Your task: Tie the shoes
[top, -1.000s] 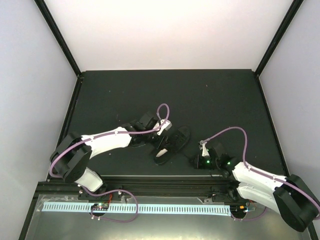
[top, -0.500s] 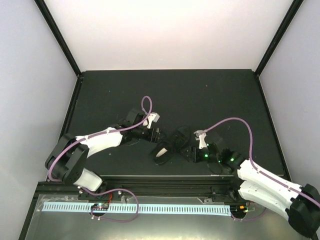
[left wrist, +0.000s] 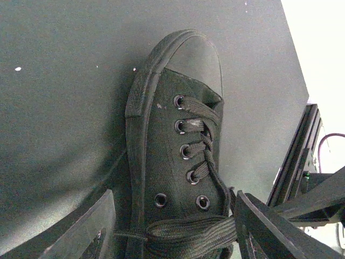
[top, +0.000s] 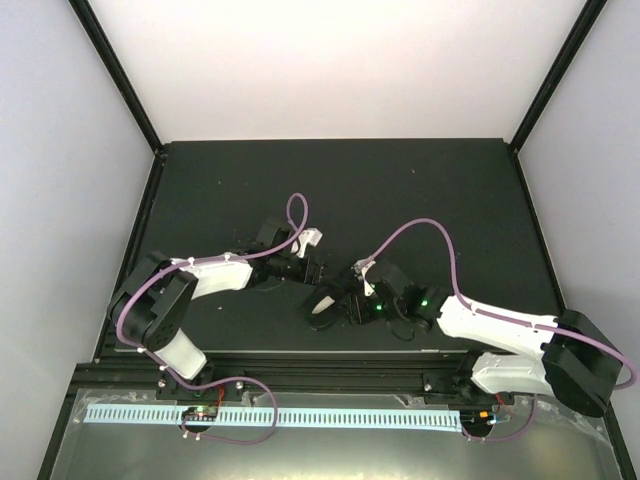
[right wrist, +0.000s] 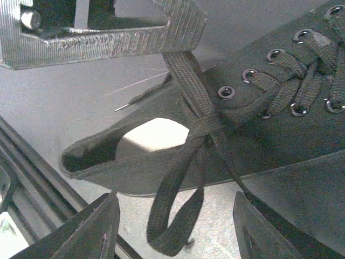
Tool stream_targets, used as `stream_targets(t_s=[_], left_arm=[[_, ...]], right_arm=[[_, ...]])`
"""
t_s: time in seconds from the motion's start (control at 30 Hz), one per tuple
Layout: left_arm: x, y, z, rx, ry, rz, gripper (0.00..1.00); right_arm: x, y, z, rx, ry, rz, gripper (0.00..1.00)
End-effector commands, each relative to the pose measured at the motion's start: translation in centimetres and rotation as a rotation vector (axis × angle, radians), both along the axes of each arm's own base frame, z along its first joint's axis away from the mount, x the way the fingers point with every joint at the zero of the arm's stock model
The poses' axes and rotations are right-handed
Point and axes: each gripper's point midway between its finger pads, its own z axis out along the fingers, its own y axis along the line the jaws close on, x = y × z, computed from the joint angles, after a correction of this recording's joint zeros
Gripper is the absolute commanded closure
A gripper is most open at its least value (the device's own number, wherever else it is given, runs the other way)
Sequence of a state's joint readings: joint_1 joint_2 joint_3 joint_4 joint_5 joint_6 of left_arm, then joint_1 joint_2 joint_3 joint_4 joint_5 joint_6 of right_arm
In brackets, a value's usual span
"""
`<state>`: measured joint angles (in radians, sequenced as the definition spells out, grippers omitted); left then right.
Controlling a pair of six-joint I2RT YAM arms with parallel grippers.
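The shoe [top: 325,302] is black, lies mid-table and shows a pale insole. From the left wrist view I look down on the shoe [left wrist: 178,124], toe away from me, with the laces [left wrist: 202,145] crossed through its eyelets. My left gripper [left wrist: 172,233] [top: 317,270] is open astride the shoe's ankle end. A flat lace band [left wrist: 188,231] stretches across between its fingers and reaches the right one. My right gripper [right wrist: 175,232] [top: 352,298] is open low beside the shoe [right wrist: 280,135]. A limp lace loop [right wrist: 172,216] lies on the table between its fingers.
The dark table mat [top: 250,190] is walled by pale panels with black corner posts. A black rail [top: 300,365] runs along the near edge, close to the shoe's heel, and the same rail [right wrist: 32,172] sits just beside my right gripper.
My right gripper has moved a little left, closer to the shoe. My left gripper has drawn back a little from over the shoe to its left side.
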<state>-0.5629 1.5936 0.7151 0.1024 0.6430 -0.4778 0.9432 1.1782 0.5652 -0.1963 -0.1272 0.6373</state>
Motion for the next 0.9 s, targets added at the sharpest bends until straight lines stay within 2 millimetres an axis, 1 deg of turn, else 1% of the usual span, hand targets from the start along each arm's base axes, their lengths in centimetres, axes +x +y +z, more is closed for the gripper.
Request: stream_targets(t_s=[0.0,0.1,0.27,0.43,0.53,0.63,0.73,0.77,0.87], left_arm=[[0.3,-0.7,0.3,-0.045,0.006,-0.021,0.38],[0.3,-0.8,0.1,-0.045,0.011,-0.024,0.41],[0.2,-0.9,-0.3,-0.04,0.023,-0.036,0.45],[0.1,-0.9,-0.7,-0.034,0.034,-0.039,0.51],[0.0,-1.0,-0.7,-0.042,0.037,-0.046,0.62],[-0.2,-1.1,-0.4,-0.057,0.042,-0.052,0.79],[-0.2,-1.1,0.0,-0.062,0.029,-0.048,0.93],[-0.2,-1.0,0.2,-0.06,0.023,-0.045,0.97],[0.1,-0.7,0.6,-0.052,-0.004,-0.028,0.98]], right_arm=[[1.2,0.2,0.7,-0.014,-0.042,-0.042,0.41],[1.5,0.3,0.4,-0.028,-0.041,-0.047,0.45],[1.7,0.5,0.1,-0.048,-0.033,-0.049,0.59],[1.9,0.0,-0.2,-0.083,-0.031,-0.07,0.67],[1.9,-0.2,-0.3,-0.09,-0.028,-0.074,0.75],[1.8,-0.3,-0.3,-0.092,-0.024,-0.079,0.84],[1.8,-0.6,-0.4,-0.1,-0.021,-0.091,0.92],[1.8,-0.8,-0.4,-0.104,-0.021,-0.095,0.93],[1.5,-1.4,-0.2,-0.108,-0.021,-0.103,0.97]])
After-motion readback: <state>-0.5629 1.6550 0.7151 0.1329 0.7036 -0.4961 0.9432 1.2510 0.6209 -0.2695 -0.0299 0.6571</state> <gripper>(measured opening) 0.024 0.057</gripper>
